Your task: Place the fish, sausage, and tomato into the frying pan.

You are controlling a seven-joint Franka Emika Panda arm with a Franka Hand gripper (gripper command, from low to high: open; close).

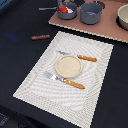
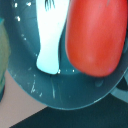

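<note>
In the exterior view the dark grey frying pan (image 1: 70, 13) stands on the tan board at the back, its thin handle pointing to the exterior view's left. The white fish (image 1: 60, 6) and the red tomato (image 1: 63, 9) are inside its rim. The reddish-brown sausage (image 1: 40, 37) lies on the dark table, well apart from the pan. The wrist view looks straight into the pan (image 2: 55, 92). It shows the fish (image 2: 50, 45) lying on the pan floor and the tomato (image 2: 95, 35) very large and close. The gripper fingers show in neither the exterior view nor the wrist view.
A deeper grey pot (image 1: 91, 13) stands beside the pan on the tan board (image 1: 100, 29), with another bowl (image 1: 123, 17) at the board's right end. A beige bowl (image 1: 68, 66) sits on a striped placemat between a knife (image 1: 86, 58) and a fork (image 1: 72, 83) with orange-brown handles.
</note>
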